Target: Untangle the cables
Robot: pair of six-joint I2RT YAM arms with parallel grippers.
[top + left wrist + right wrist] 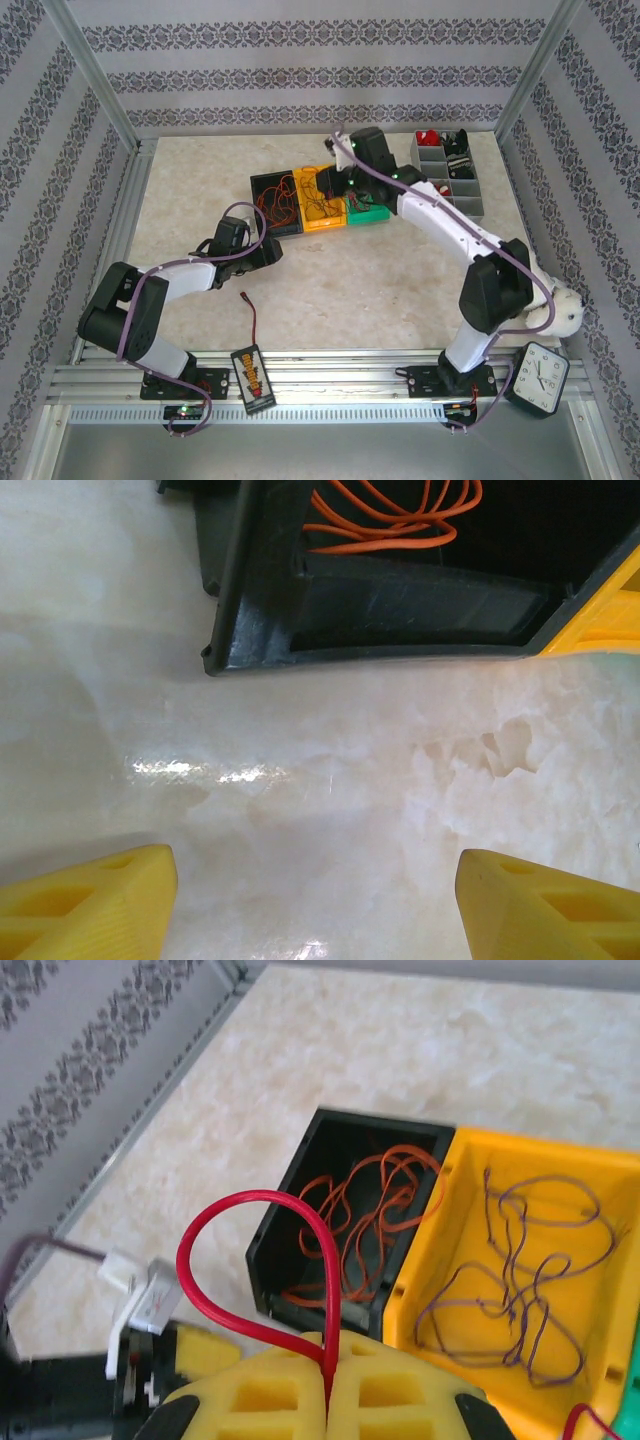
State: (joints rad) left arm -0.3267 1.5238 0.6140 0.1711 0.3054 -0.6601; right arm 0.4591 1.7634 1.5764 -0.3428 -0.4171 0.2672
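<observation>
Red cable (332, 1290) loop pinched in right end effector (328, 1390) above yellow bin (530, 1148). Left end effector (315, 875) wide, over open desk (330, 770) near black bin's corner.

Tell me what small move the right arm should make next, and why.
Probably raise the right tool slightly: it is shut on a looped red cable near the black bin of orange cables, and lifting should show whether it hangs free.
</observation>
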